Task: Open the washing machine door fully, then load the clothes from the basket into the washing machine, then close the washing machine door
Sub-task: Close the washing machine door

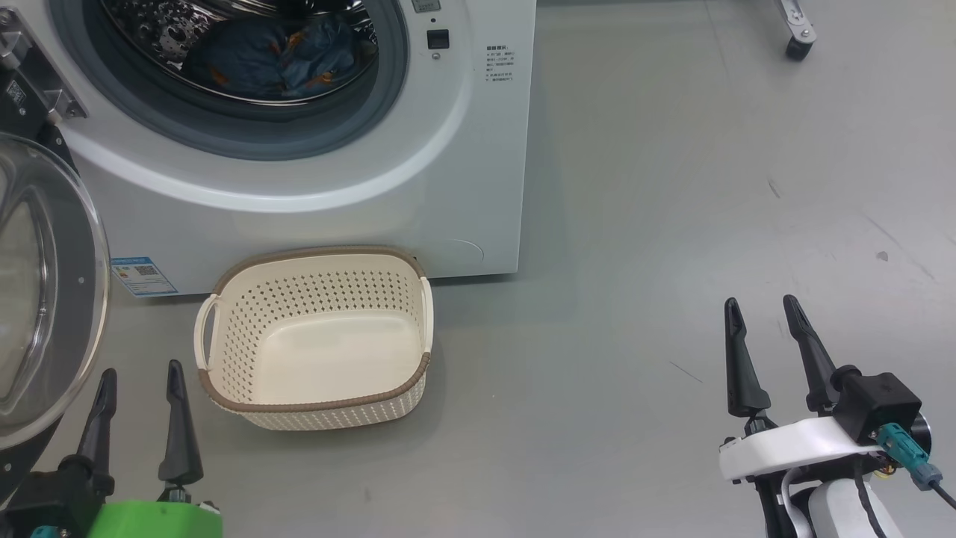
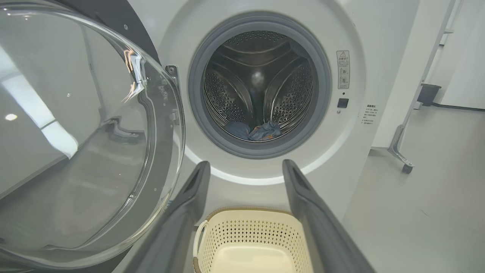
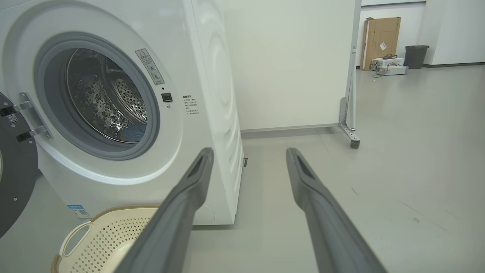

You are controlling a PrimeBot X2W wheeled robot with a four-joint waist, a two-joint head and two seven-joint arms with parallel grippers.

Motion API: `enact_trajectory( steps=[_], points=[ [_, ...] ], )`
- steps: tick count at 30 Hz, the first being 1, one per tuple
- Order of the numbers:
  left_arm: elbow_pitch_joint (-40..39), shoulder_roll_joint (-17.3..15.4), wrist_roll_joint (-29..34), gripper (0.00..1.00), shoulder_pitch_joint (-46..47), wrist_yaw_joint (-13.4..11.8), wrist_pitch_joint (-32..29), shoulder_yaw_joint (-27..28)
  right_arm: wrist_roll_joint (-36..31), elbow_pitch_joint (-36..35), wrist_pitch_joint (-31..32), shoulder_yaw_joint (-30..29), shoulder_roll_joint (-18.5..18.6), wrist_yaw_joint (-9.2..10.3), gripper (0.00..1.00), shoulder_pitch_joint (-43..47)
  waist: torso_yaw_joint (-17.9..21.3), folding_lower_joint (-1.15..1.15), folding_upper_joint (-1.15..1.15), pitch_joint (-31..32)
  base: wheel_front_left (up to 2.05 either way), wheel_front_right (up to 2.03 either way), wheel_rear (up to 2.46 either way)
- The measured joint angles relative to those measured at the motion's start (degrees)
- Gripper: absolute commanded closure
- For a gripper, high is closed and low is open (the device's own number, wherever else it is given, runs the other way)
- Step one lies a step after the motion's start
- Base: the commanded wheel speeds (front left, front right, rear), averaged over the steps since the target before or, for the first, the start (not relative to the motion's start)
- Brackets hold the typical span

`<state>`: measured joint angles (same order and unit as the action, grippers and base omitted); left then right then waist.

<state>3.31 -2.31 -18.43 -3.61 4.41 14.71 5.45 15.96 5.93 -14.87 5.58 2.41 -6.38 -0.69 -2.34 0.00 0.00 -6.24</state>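
The white washing machine (image 1: 448,187) stands with its door (image 1: 45,299) swung wide open to the left. The blue clothes (image 1: 276,60) lie inside the steel drum, seen too in the left wrist view (image 2: 261,131). On the floor in front sits the cream basket (image 1: 224,299), with nothing in it. My left gripper (image 1: 142,377) hovers open at the lower left, between the door and the basket. Far to the right of the basket my right gripper (image 1: 765,310) is open, holding nothing. In the right wrist view the basket (image 3: 75,246) is at the lower left.
A wheeled stand's caster (image 1: 798,46) sits on the grey floor at the far right. Behind it stand a white partition (image 3: 295,64), a cardboard box (image 3: 380,38) and a dark bin (image 3: 415,56). Open floor lies right of the machine.
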Motion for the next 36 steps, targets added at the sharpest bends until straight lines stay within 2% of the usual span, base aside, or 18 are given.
enact_trajectory(
  steps=[7, 18, 30, 36],
  points=[
    [0.94, 0.02, 0.43, 0.00, -0.04, 0.44, 0.00, -1.71, -0.90, -0.10, 0.00, -0.78, 0.00, 0.02, 0.00, 0.04, -0.75, 0.00, 0.00, 0.43, 0.00, 0.00, 0.00],
    [1.86, 0.01, 0.31, 0.00, -0.07, 0.45, 0.00, -2.38, -1.09, -0.59, 0.00, -1.12, -0.02, 0.04, 0.00, 0.75, -3.98, 0.00, 0.00, 1.80, 0.00, 0.00, 0.00],
    [3.09, 0.01, -1.72, 0.00, -0.26, 0.41, 0.00, -2.78, -1.09, -1.46, 0.00, -0.90, -0.04, 0.04, 0.00, 1.63, -9.01, 0.00, 0.00, 2.79, 0.00, 0.00, 0.00],
    [3.72, 0.02, -3.33, 0.00, -0.38, -0.18, 0.00, -2.93, -1.23, -1.79, 0.00, -0.29, -0.05, 0.03, 0.00, 2.47, -12.71, 0.00, 0.00, 2.87, 0.00, 0.00, 0.00]
  ],
)
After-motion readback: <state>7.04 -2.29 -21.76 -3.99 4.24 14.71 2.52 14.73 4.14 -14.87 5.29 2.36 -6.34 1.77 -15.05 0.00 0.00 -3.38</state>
